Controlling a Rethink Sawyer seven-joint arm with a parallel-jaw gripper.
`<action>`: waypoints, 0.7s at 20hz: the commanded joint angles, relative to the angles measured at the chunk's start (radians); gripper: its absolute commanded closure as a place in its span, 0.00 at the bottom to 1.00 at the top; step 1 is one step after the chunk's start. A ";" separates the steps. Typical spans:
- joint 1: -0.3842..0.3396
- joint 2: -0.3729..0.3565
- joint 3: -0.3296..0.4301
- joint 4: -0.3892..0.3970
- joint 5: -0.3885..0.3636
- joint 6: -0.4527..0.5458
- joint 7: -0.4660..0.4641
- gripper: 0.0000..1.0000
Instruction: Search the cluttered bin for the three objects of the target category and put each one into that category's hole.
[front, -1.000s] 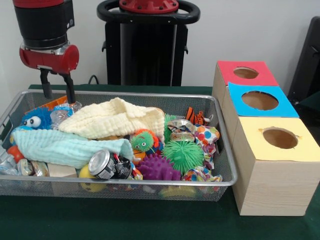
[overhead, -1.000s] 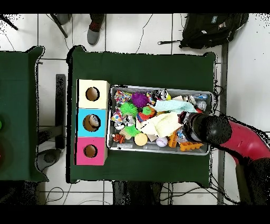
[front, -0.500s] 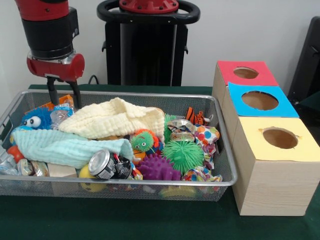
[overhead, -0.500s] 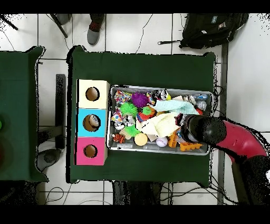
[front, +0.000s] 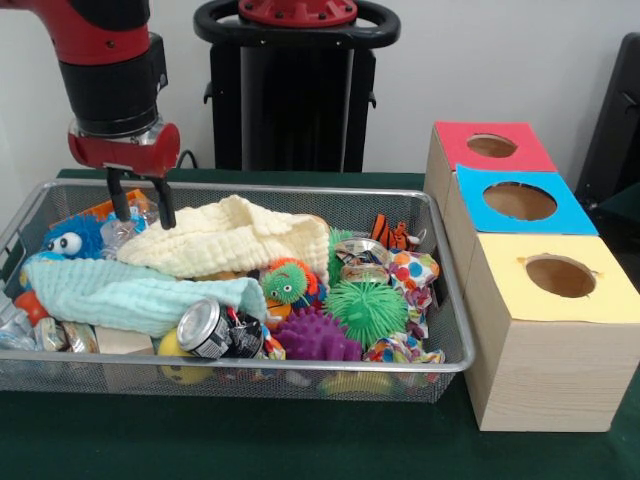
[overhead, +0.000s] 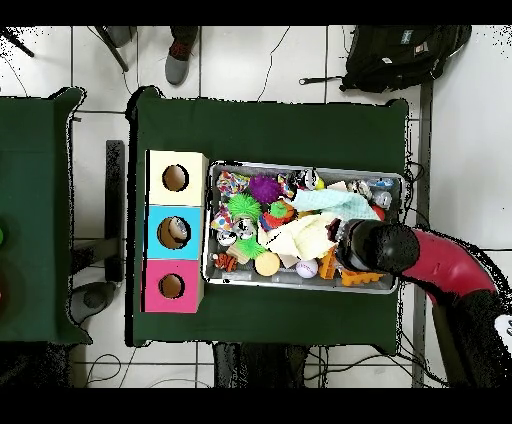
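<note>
Gripper (front: 141, 203) hanging over left end of wire bin (front: 440, 290), fingers spread apart, holding nothing, tips just above cream cloth (front: 232, 237) edge, beside blue googly-eyed toy (front: 70, 238). Clutter in bin: mint cloth (front: 130, 293), crushed can (front: 205, 329), green spiky ball (front: 371, 310), purple spiky ball (front: 312, 336). Target category unclear. Red box (front: 487, 148), blue box (front: 515, 201), yellow box (front: 553, 328) sitting right of bin.

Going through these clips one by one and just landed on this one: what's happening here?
A red and black robot arm holds its gripper open and empty, low over one end of a wire bin crammed with toys, cloths and cans. Its fingers hang just above a cream cloth, near a blue googly-eyed toy. Beside the bin stand three wooden boxes with holes, topped red, blue and yellow. Nothing is grasped yet.
</note>
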 joint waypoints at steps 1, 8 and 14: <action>-0.039 0.035 0.089 0.027 -0.048 -0.059 -0.104 0.00; -0.062 0.022 0.103 0.034 -0.058 -0.034 -0.123 0.00; -0.068 -0.003 0.107 0.035 -0.055 -0.001 -0.132 0.00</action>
